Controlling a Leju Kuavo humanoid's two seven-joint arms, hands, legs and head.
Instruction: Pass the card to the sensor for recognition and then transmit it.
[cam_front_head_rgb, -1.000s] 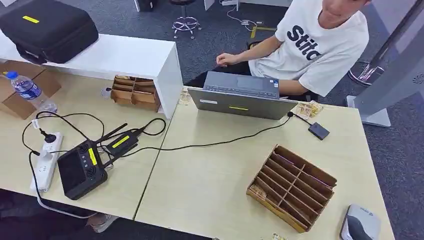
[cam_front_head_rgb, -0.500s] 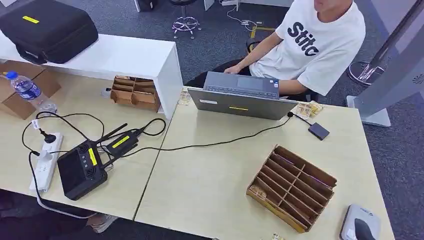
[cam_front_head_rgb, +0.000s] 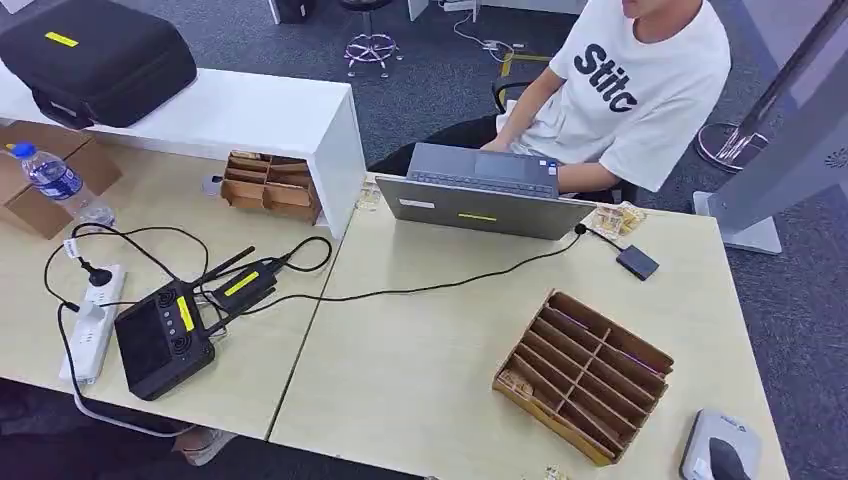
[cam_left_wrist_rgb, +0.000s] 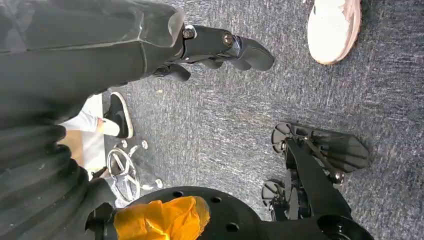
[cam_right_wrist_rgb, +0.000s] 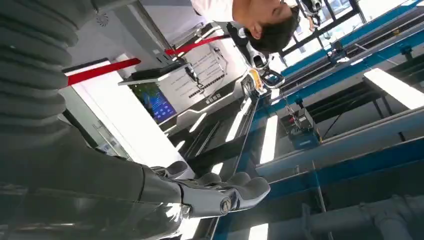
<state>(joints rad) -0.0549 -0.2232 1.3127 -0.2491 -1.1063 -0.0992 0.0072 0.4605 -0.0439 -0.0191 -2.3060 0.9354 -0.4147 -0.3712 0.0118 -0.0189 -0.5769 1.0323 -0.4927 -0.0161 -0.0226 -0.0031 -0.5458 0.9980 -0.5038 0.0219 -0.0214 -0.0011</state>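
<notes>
A small black sensor box (cam_front_head_rgb: 637, 262) lies on the table right of the laptop, joined to it by a cable. Small cards in clear wrap (cam_front_head_rgb: 615, 218) lie just behind it; more (cam_front_head_rgb: 515, 383) sit at the near corner of the cardboard divider box (cam_front_head_rgb: 585, 372). My right hand (cam_front_head_rgb: 720, 450) shows at the bottom right table edge, near the divider box. In the right wrist view this hand (cam_right_wrist_rgb: 220, 192) has its fingers stretched out and holds nothing. My left hand (cam_left_wrist_rgb: 220, 47) hangs over the carpet, fingers loosely apart and empty.
A person in a white shirt (cam_front_head_rgb: 620, 90) sits behind the grey laptop (cam_front_head_rgb: 480, 195). On the left are a black controller (cam_front_head_rgb: 160, 340), a power strip (cam_front_head_rgb: 92, 325), cables, a water bottle (cam_front_head_rgb: 55, 180), a white shelf (cam_front_head_rgb: 240, 110) and a black case (cam_front_head_rgb: 95, 55).
The person's arm has drawn in from beside the laptop to its keyboard. A dark part of my right hand has stayed in view at the bottom right.
</notes>
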